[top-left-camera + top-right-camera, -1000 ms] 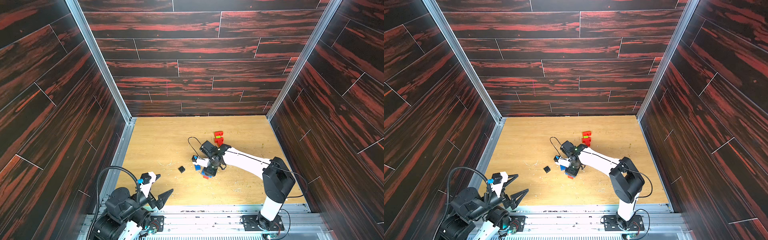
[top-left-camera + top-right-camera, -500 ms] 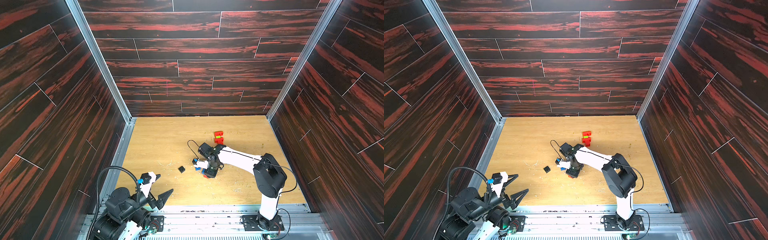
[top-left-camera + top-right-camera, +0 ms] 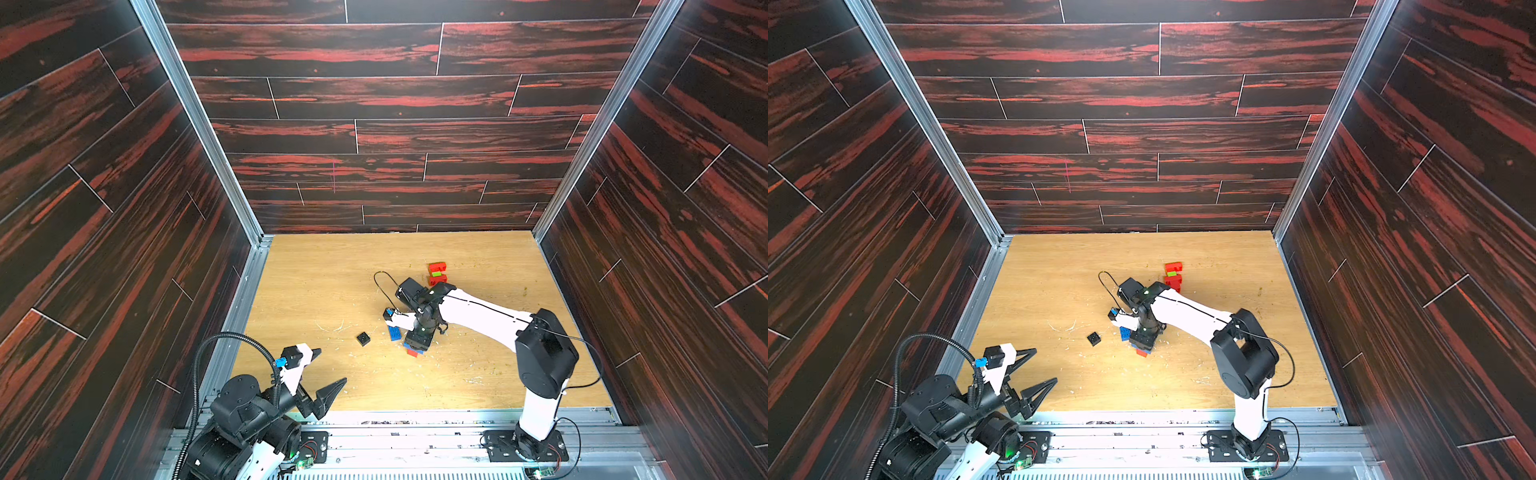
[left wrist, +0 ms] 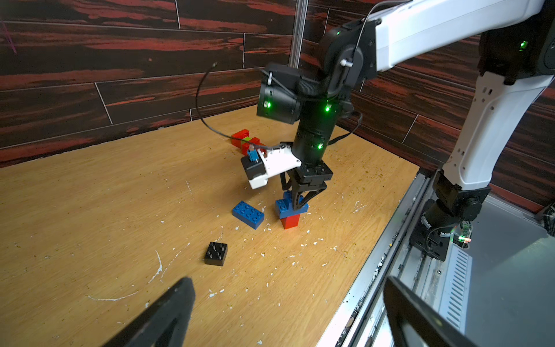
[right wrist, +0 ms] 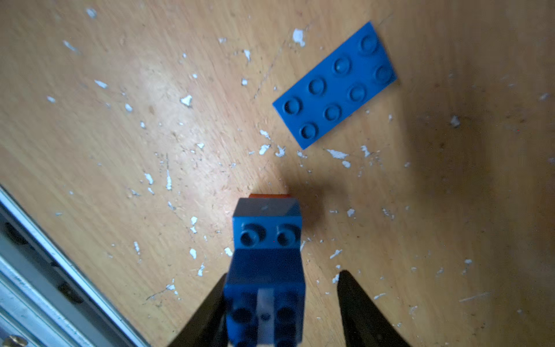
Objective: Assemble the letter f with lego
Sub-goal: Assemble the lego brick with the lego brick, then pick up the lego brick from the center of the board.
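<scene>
The right hand (image 4: 300, 204) pointed straight down over a small lego stack near the middle of the tabletop (image 3: 332, 282). The stack was a red brick (image 4: 290, 221) at the bottom, a lower blue brick (image 4: 283, 208) on it and an upper blue brick (image 4: 289, 195) on top. In the right wrist view the hand (image 5: 282, 275) stood partly open around the upper blue brick (image 5: 264, 270): one finger (image 5: 210, 300) lay against the brick's side, and bare wood showed between the brick and the opposite finger. It was not clamping the brick.

Two studs of the lower blue brick (image 5: 267, 234) showed beyond the upper one, with a sliver of the red brick (image 5: 267, 196) past them.

A loose blue eight-stud brick (image 4: 248, 214) lay flat just beside the stack. A black four-stud brick (image 4: 216, 254) sat farther out, toward the left arm. Beyond the right arm, nearer the back wall, a lime green brick (image 3: 436, 274) sat between two red-orange bricks (image 3: 436, 266) in a short row.

The left hand (image 3: 331, 365) hovered at the front left of the tabletop, spread wide and holding nothing.

Any lettering on the studs was too small to read.
</scene>
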